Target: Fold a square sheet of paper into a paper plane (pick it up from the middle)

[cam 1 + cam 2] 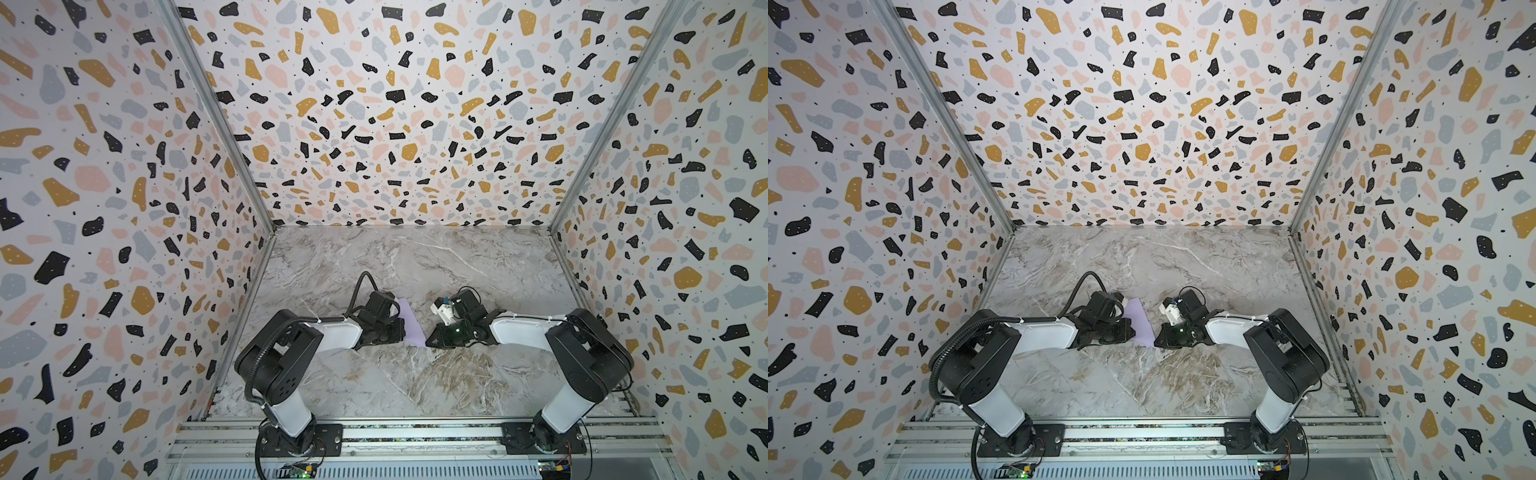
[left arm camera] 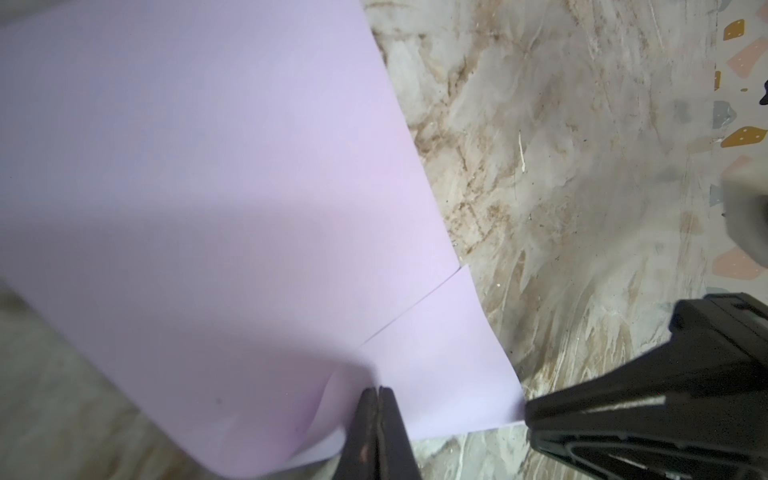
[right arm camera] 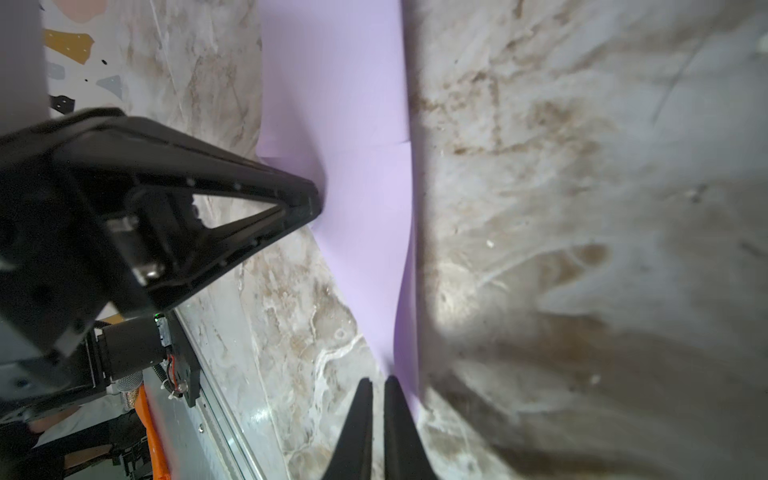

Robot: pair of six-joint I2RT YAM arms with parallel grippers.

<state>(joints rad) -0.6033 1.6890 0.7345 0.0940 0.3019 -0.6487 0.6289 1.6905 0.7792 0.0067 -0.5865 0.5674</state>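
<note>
The sheet of paper (image 1: 409, 324) lies on the marble table (image 1: 415, 257) as a narrow folded lilac strip, with one gripper head on either side of it in both top views. The left gripper (image 2: 377, 394) is clamped on the sheet's long edge facing the left arm. Its fingers are pressed together with no gap, and the paper puckers where they bite.

The right gripper (image 3: 377, 384) sits at the sheet's corner nearest the front rail (image 1: 415, 432). Its jaws stand apart by a narrow slit, and the tapering corner ends right at the fingertips. I cannot tell whether it touches them.

A straight flap edge runs slantwise across the sheet's upper layer to the long edge facing the right arm. That long edge curls up slightly off the marble and throws a shadow beside it.

The patterned walls (image 1: 374, 104) box the table in on three sides. Beyond the sheet, open marble runs to the back wall, and both side walls stand well apart from the sheet. More open marble lies between the sheet and the rail, flanked by the two arms.
</note>
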